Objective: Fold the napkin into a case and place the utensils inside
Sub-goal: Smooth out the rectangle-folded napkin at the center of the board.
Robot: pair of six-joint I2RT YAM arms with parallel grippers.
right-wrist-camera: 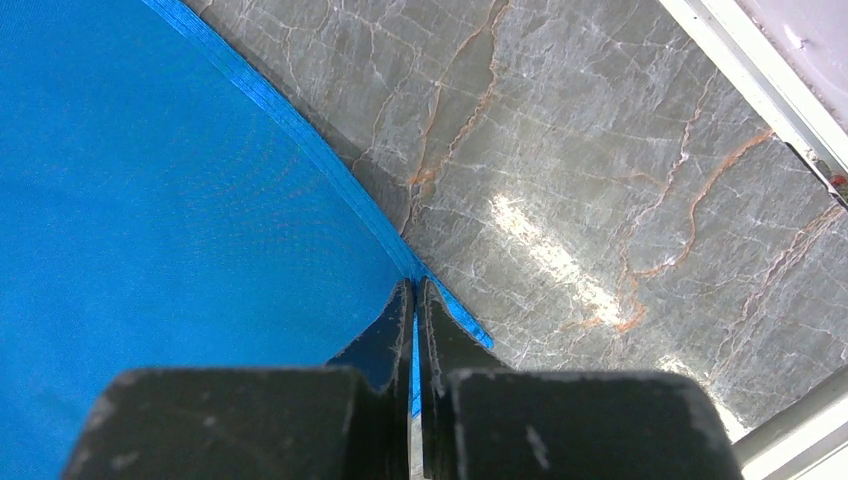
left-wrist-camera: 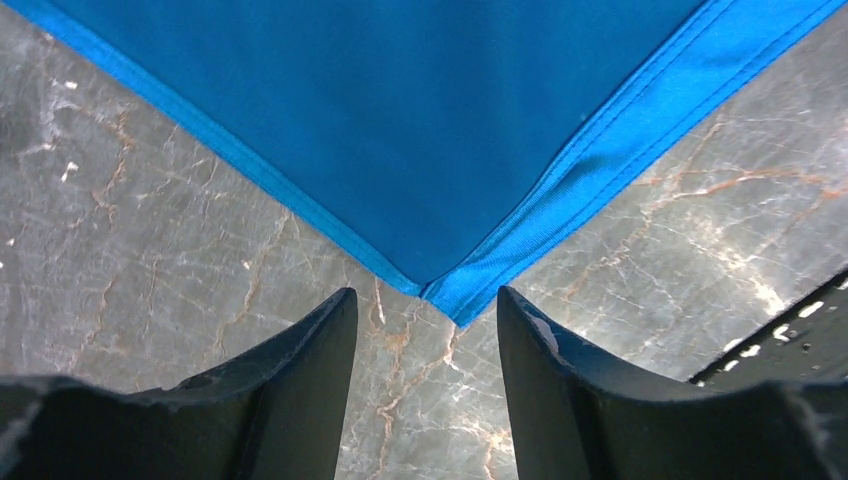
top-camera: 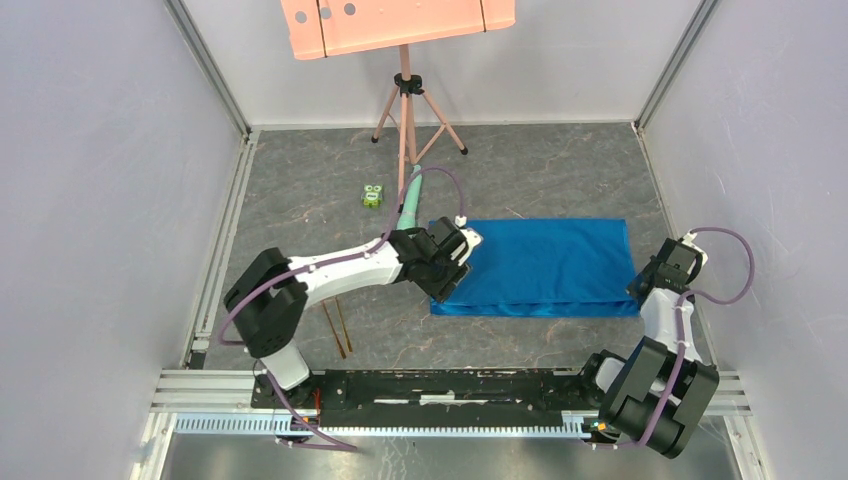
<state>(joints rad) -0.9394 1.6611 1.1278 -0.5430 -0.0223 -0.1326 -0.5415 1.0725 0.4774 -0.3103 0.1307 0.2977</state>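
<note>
Here the napkin (top-camera: 545, 265) lies folded in a long band, right of the desk's (top-camera: 300, 190) middle. The right hand (right-wrist-camera: 415, 290) pinches its near right corner. The left hand (left-wrist-camera: 425, 300) stands fairly wide astride the near left corner, holding nothing. A lift now would likely drag the cloth askew. Only the top view shows the chopsticks (top-camera: 337, 325), by the near left edge; only the wrist views show the grips.

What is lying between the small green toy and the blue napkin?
A pale green tube lies between the green toy and the far left corner of the napkin. Only the top external view shows it.
</note>
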